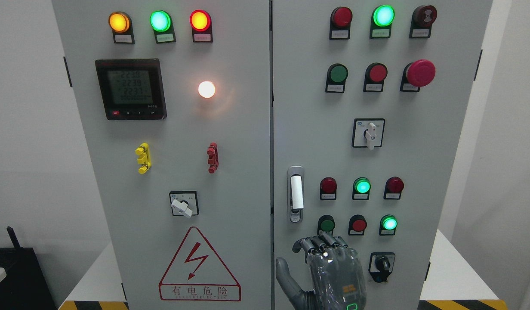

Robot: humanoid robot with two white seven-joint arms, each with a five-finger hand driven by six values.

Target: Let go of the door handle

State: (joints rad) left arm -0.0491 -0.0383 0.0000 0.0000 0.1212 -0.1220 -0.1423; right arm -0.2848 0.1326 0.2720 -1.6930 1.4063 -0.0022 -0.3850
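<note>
The door handle (296, 193) is a silver recessed plate with a white lever, set upright on the left edge of the right cabinet door (308, 112). My right hand (321, 254) comes up from the bottom edge, right of the middle, back towards the camera. It hangs just below and slightly right of the handle, apart from it. Its fingers (329, 242) are loosely bent towards the door and the thumb (286, 277) sticks out to the left. It holds nothing. The left arm does not show.
The grey cabinet has two shut doors. Around my hand on the right door are lit pilot lamps, push buttons (358, 224) and a black rotary switch (382, 263). The left door carries a meter (130, 88), a selector switch and a red warning triangle (199, 267).
</note>
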